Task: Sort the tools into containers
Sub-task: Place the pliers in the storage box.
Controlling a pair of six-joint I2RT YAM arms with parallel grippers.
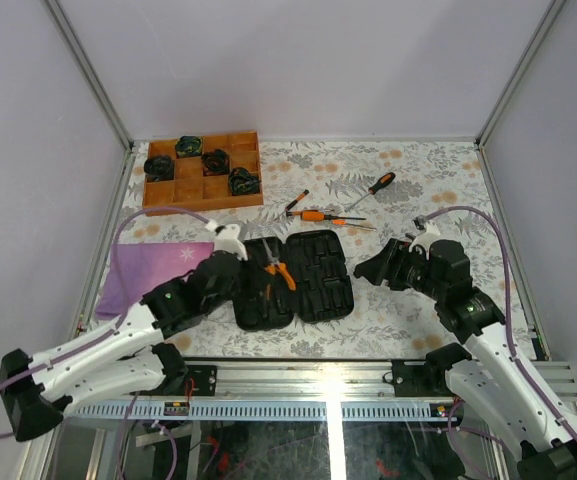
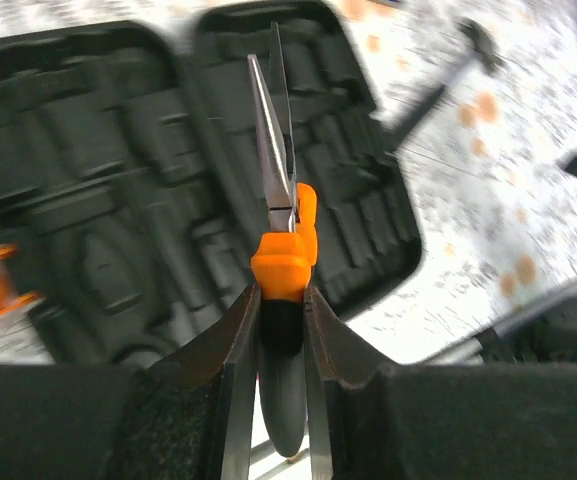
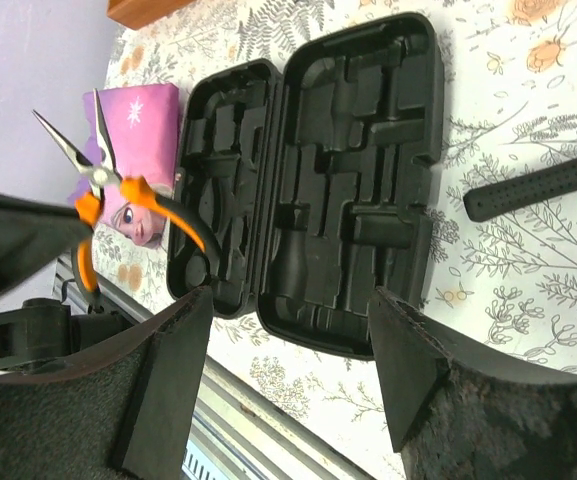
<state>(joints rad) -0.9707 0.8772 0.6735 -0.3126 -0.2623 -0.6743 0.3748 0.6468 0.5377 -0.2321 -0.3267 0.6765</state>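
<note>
The black tool case lies open in the middle of the table, its moulded slots showing with no tool in them. My left gripper is shut on one handle of the orange-handled pliers, holding them over the left half of the case with the long nose pointing away. In the right wrist view the pliers hang at the left. My right gripper stands open just right of the case, with nothing between its fingers. Screwdrivers lie beyond the case.
A brown wooden compartment tray with dark items sits at the back left. A purple cloth lies left of the case. A black ribbed handle lies on the flowered table covering, right of the case. Frame posts stand at the corners.
</note>
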